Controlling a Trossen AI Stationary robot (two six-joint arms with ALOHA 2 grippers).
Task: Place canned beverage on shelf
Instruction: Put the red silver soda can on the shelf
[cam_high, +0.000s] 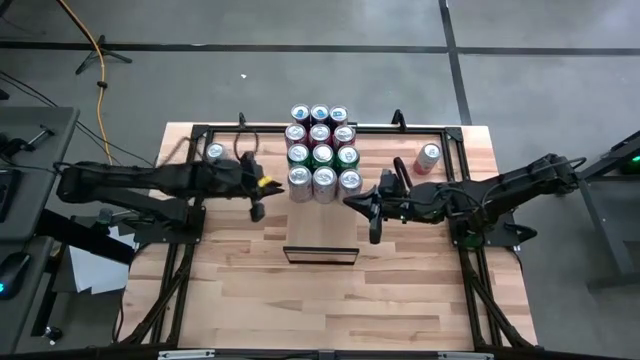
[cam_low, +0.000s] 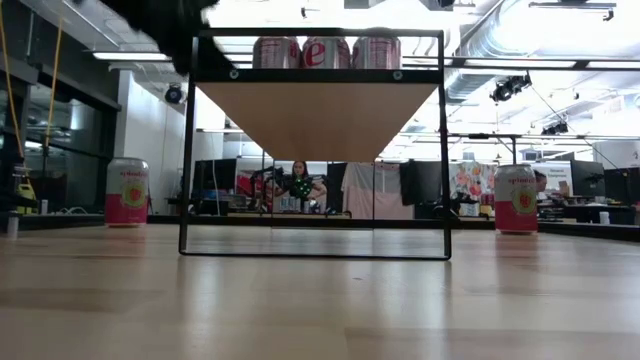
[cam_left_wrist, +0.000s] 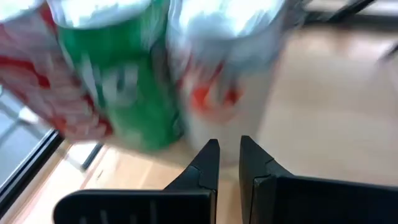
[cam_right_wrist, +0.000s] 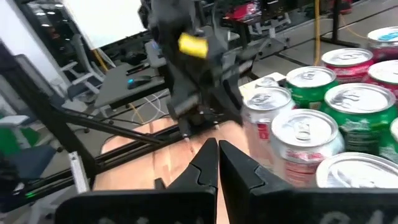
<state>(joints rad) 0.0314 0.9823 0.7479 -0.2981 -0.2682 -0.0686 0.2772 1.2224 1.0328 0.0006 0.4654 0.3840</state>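
Behind the worktop (cam_high: 400, 300) I could see a large open room with ceiling lights, and a person sat far off, visible through the dark frame of the shelf (cam_high: 321, 225) in the low view. On the shelf's pale panel stood a block of twelve cans (cam_high: 320, 154) in three columns: silver tops nearest the frame, then green, then red, then dark red at the back. From table height I saw three pink-and-silver cans (cam_low: 326, 52) along the shelf's front edge. Two more pink cans stood on the worktop away from the shelf: one (cam_high: 214, 153) on the left beside my left arm, the other (cam_high: 429, 157) on the right, near my right arm. My left gripper (cam_high: 256, 211) hung just left of the can block, fingers together and holding nothing; its wrist camera showed a green can (cam_left_wrist: 127, 81) and a white can (cam_left_wrist: 227, 74) close ahead. My right gripper (cam_high: 374, 233) sat just right of the block, also closed and empty, with the silver tops (cam_right_wrist: 305, 127) beside it.
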